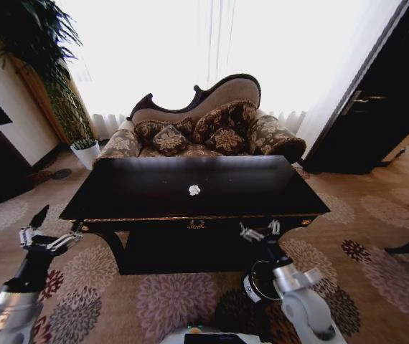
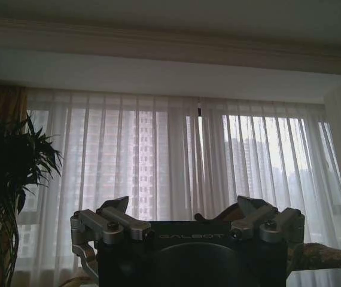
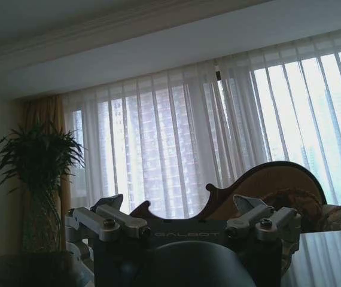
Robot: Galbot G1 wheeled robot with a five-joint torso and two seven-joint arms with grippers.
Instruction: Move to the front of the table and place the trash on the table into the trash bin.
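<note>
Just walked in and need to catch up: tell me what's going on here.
The robot stands at the front of the black table, facing the patterned sofa behind it. Neither arm is handling anything. The left claw hangs open beside the table's front left corner, and the right claw is open at the table's front edge. One white crumpled paper wad lies near the middle of the tabletop. The black trash bin sits on the carpet below the right arm.

glossy black table [image 1: 154,188], white paper wad [image 1: 194,190], brown floral-patterned sofa [image 1: 212,129], flowered carpet [image 1: 176,301]
</note>
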